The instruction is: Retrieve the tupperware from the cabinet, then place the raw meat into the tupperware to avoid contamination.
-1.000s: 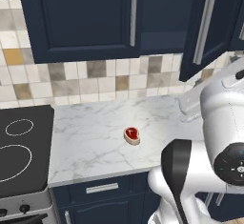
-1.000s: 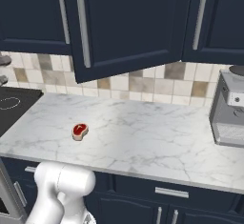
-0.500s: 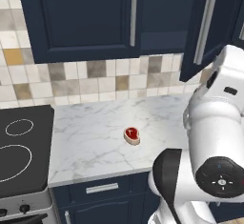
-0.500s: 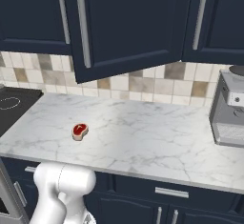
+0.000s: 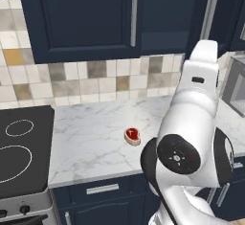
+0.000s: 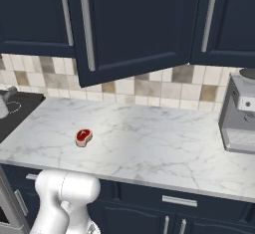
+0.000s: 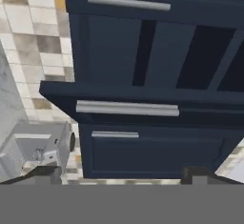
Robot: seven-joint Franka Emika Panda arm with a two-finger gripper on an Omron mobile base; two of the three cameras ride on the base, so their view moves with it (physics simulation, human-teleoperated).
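In the left base view, the stovetop (image 5: 21, 152) is sitting at the lower left, and the marble counter (image 5: 91, 138) is stretching right of it. The raw meat (image 5: 132, 135) is lying flat on the counter near the frame's centre, apart from everything else. The cabinet (image 5: 86, 18) is spanning the top, and the white arm (image 5: 196, 138) is filling the lower right.

In the right base view, the raw meat (image 6: 83, 136) is resting left of centre on the counter (image 6: 149, 143), with a cabinet (image 6: 134, 24) door hanging ajar above it and a grey appliance (image 6: 239, 116) standing at the right edge.

In the hand view, the gripper (image 7: 121, 178) is facing the cabinet (image 7: 152, 66), rolled sideways, one door swung open toward the camera. The fingertips (image 7: 45, 174) are sitting wide apart at the bottom, holding nothing. I cannot make out the tupperware in the dark openings.
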